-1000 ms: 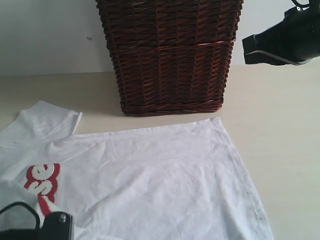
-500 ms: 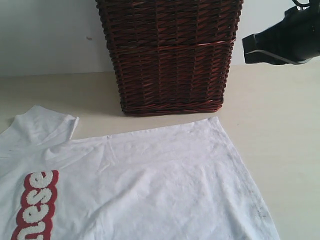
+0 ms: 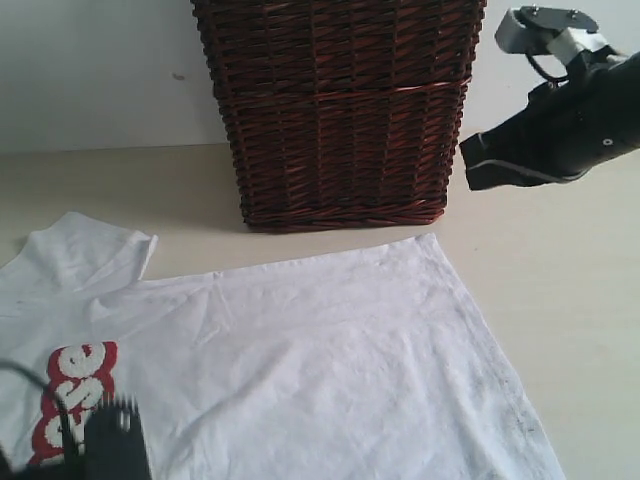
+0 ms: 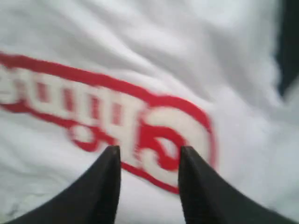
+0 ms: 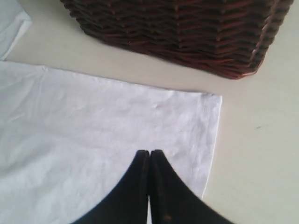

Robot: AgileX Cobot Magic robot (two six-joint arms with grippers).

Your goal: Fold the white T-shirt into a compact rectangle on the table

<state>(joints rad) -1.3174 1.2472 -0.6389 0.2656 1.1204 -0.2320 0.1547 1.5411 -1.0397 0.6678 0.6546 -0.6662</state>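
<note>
The white T-shirt (image 3: 330, 350) lies flat on the counter (image 3: 570, 270) before the wicker basket (image 3: 340, 110), long axis left to right, hem rightward. We see the left fingers (image 4: 105, 186) parted, empty, over its lettering (image 3: 75, 385); the right fingers (image 5: 135, 186) closed, empty.

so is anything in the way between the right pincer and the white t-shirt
Nothing visible. The right pincer, shut, hangs in open air with its tips aimed at the white T-shirt, near its corner by the wicker basket. The basket stands beyond the shirt's edge, with a strip of bare table between them.
</note>
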